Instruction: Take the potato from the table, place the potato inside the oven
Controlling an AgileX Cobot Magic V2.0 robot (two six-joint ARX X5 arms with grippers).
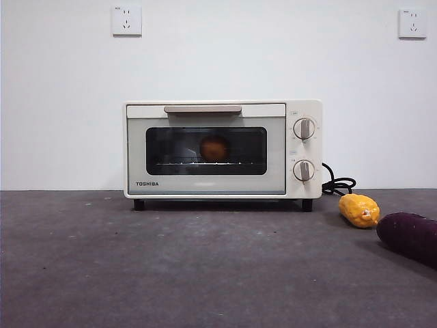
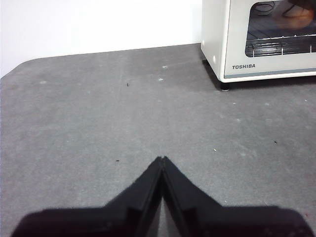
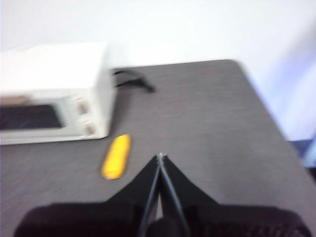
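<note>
The potato, a round orange-brown lump, sits on the wire rack inside the cream-white oven, seen through the dark glass of its closed door. The left wrist view shows the oven off to one side with the potato behind the glass. My left gripper is shut with nothing in it, low over bare table left of the oven. My right gripper is also shut and empty, over the table to the right of the oven. Neither gripper appears in the front view.
A yellow corn piece lies on the table right of the oven, also in the right wrist view as the corn. A dark purple vegetable lies at the right edge. The oven's black cord trails behind. Two wall sockets sit high up.
</note>
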